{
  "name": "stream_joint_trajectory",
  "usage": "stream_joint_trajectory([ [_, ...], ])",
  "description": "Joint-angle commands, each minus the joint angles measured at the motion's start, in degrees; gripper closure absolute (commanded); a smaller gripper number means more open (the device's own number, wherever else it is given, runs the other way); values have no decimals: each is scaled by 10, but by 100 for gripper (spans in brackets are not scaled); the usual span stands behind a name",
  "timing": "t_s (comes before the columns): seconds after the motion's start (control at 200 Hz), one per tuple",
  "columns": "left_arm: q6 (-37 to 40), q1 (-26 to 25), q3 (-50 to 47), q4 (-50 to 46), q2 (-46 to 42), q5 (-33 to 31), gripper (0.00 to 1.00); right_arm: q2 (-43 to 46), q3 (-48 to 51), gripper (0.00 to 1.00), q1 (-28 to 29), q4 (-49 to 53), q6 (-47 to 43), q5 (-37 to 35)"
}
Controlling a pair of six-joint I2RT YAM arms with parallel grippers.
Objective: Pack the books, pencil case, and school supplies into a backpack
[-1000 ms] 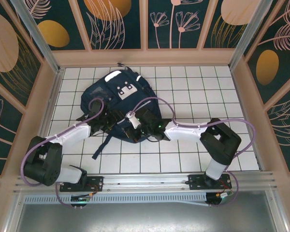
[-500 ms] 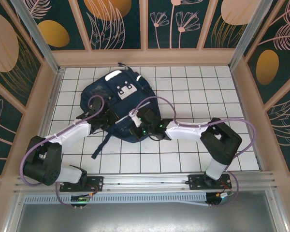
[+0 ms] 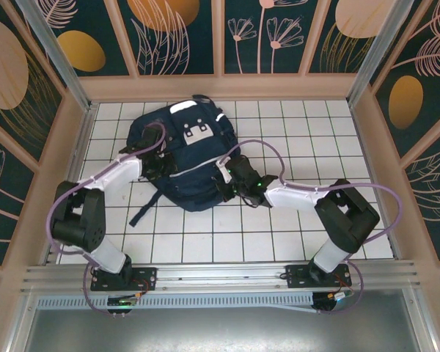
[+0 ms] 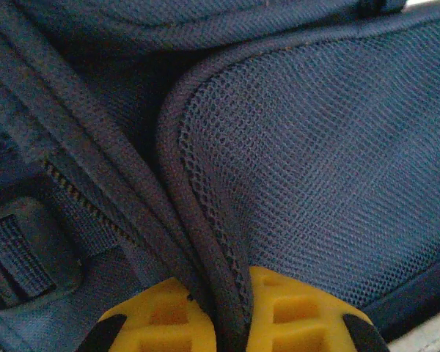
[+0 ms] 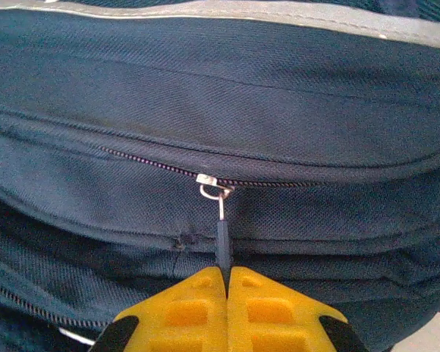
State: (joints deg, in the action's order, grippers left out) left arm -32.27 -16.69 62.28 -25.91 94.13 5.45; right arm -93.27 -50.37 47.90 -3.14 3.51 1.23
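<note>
The navy backpack (image 3: 183, 165) lies on the white tiled table, its white-grey patch (image 3: 198, 134) facing up. At the bag's left side, my left gripper (image 3: 155, 167) is shut on a dark mesh-edged fold of the backpack (image 4: 227, 242), squeezed between the yellow fingers (image 4: 293, 308). On the bag's right side, my right gripper (image 5: 226, 277) is shut on the zipper pull (image 5: 221, 235) hanging from the silver slider (image 5: 209, 180). The zip line (image 5: 147, 163) looks closed on both sides of the slider. The books, pencil case and school supplies are out of view.
A dark strap (image 3: 143, 214) trails from the bag toward the near left. Wooden walls (image 3: 220, 86) enclose the table on three sides. Bare tiles (image 3: 308, 139) lie to the right of the bag and in front of it.
My left gripper has shut on the backpack's mesh edge and reached farther up the bag's left side. The right gripper, still on the zipper pull, has moved right. The bag shifted slightly away.
</note>
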Motion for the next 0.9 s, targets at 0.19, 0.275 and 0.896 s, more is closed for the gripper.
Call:
stream_joint_trajectory([
  [0.19, 66, 88, 185, -87, 113, 8, 40, -55, -61, 100, 88, -9, 49, 19],
  [0.275, 27, 88, 121, -69, 60, 16, 37, -77, -92, 100, 95, -19, 55, 28],
  [0.896, -198, 82, -157, 147, -66, 62, 35, -117, -142, 100, 137, -5, 35, 56],
])
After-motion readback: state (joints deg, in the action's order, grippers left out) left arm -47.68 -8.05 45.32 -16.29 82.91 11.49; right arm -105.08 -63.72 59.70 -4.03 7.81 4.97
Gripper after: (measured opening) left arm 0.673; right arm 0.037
